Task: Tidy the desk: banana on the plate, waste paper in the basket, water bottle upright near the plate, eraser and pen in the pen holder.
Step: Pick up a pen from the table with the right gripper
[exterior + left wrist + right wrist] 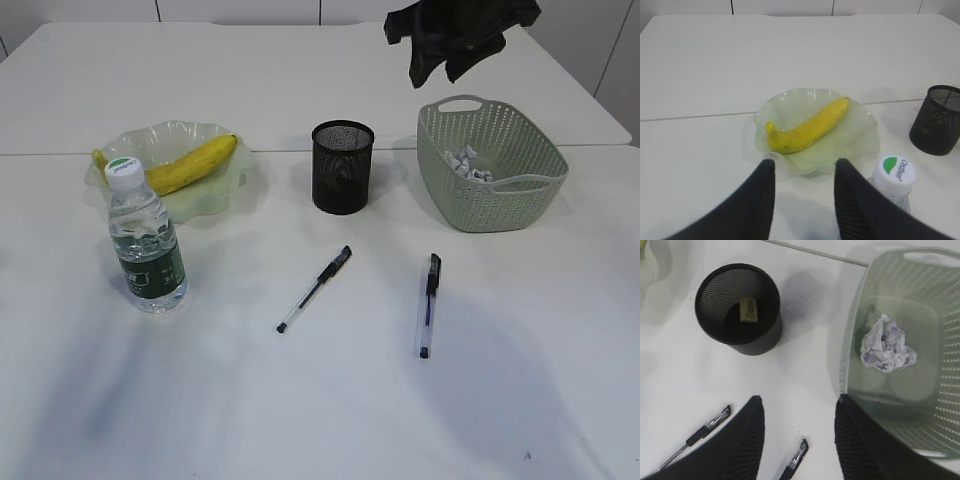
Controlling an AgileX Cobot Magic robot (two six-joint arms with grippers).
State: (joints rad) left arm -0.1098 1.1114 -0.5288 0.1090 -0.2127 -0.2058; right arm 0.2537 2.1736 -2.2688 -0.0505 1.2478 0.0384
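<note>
The banana (192, 163) lies on the pale green plate (215, 200), also in the left wrist view (807, 129). The water bottle (146, 240) stands upright in front of the plate. The black mesh pen holder (342, 167) holds the eraser (748, 309). Crumpled waste paper (886, 345) lies in the green basket (500, 205). Two pens lie on the table, the left pen (314, 289) and the right pen (428, 304). My left gripper (804, 167) is open above the table in front of the plate. My right gripper (799, 407) is open, high above the right pen's cap (797, 457).
The right arm's dark body (460, 35) hangs at the top of the exterior view, above the basket. A seam between two tabletops (40, 153) runs behind the plate and the holder. The bottle's cap (896, 172) sits just right of my left gripper's finger.
</note>
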